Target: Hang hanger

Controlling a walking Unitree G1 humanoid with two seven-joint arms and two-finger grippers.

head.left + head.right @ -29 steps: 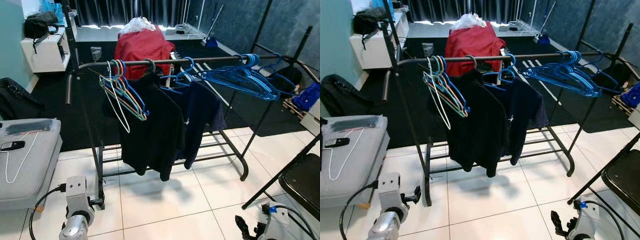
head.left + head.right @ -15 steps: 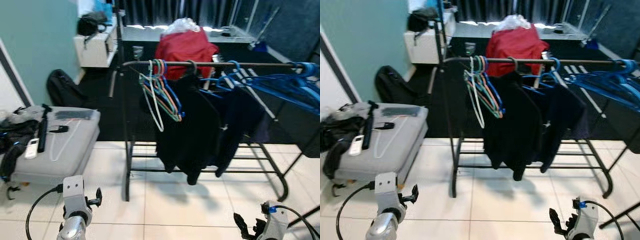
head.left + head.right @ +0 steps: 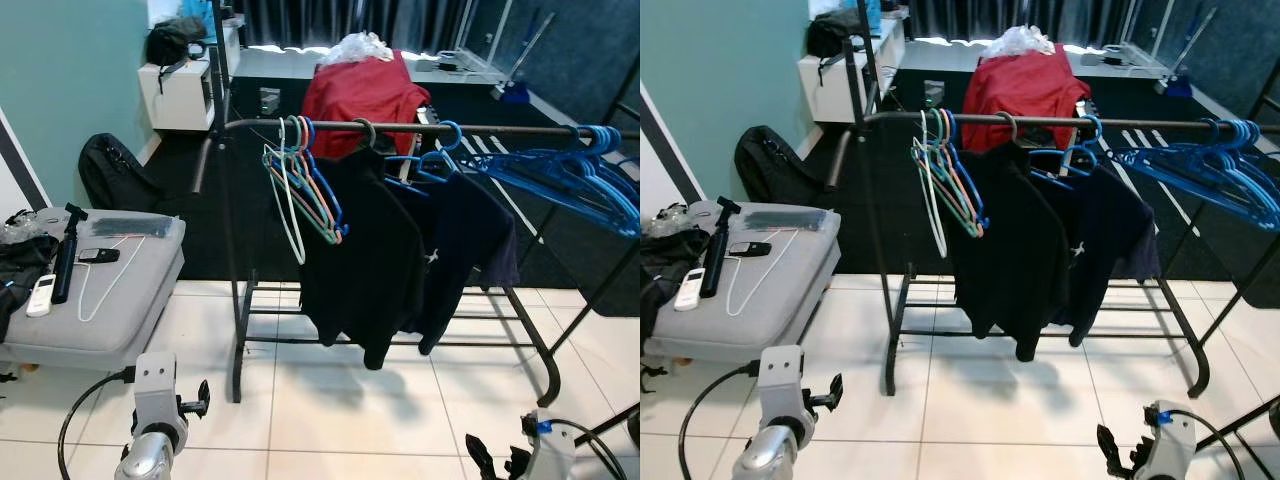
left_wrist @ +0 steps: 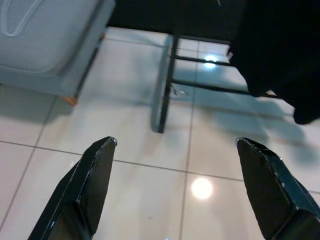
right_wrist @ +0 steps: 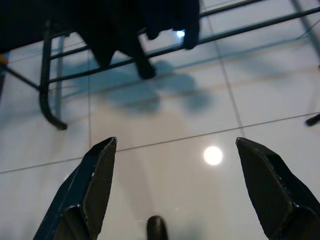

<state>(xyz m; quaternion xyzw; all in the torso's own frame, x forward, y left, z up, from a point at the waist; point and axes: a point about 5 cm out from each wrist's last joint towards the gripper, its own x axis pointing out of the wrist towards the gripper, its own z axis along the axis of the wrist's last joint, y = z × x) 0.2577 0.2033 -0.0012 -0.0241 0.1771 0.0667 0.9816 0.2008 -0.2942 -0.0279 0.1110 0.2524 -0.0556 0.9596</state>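
White wire hanger (image 3: pixel 97 284) lies flat on the grey ottoman (image 3: pixel 120 310), at the robot's left, beside a phone (image 3: pixel 98 255) and a remote (image 3: pixel 41 294). Black rack (image 3: pixel 400 128) stands ahead on the tiled floor (image 3: pixel 350 410), well apart from the hanger; its rail carries a bunch of coloured hangers (image 3: pixel 300 190), two dark shirts (image 3: pixel 370 250) and blue hangers (image 3: pixel 570 175). Left gripper (image 4: pixel 175 145) low over the tiles, fingers spread, empty. Right gripper (image 5: pixel 175 145) likewise spread wide, empty, above the floor near the rack's foot.
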